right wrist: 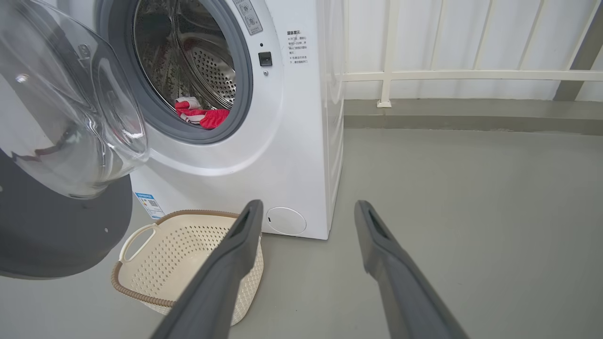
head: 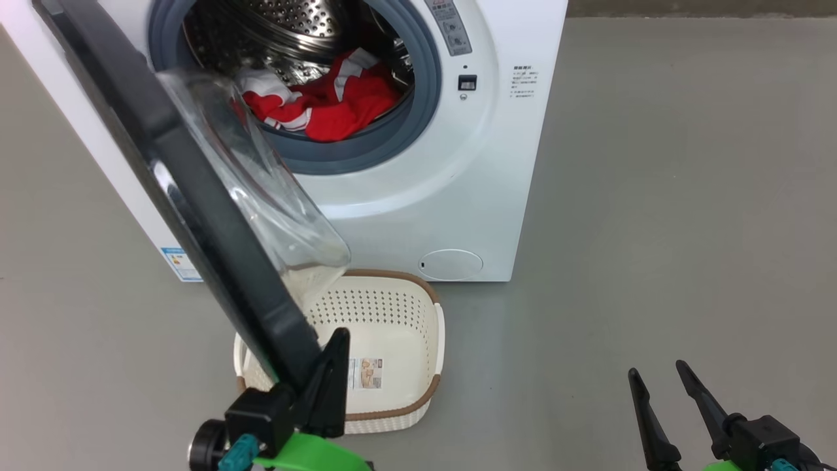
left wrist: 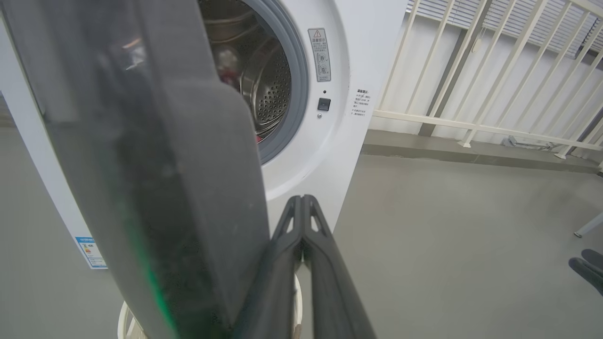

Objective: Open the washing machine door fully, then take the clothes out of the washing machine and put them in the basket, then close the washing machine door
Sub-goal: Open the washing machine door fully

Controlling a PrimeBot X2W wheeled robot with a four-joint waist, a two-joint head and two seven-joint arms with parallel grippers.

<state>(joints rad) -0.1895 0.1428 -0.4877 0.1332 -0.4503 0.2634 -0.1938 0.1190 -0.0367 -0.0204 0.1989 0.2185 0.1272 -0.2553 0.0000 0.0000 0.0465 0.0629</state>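
I have the door part open, left jaws shut against it, right jaws wide; clothes sit in the drum, basket empty.

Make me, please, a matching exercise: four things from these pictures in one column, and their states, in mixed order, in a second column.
Things:
1. clothes
2. basket
3. washing machine door
4. right pincer

States:
A. fingers apart, holding nothing
B. swung outward
C. lying in the drum
D. empty, standing on the floor

Pairs: 1-C, 2-D, 3-B, 4-A
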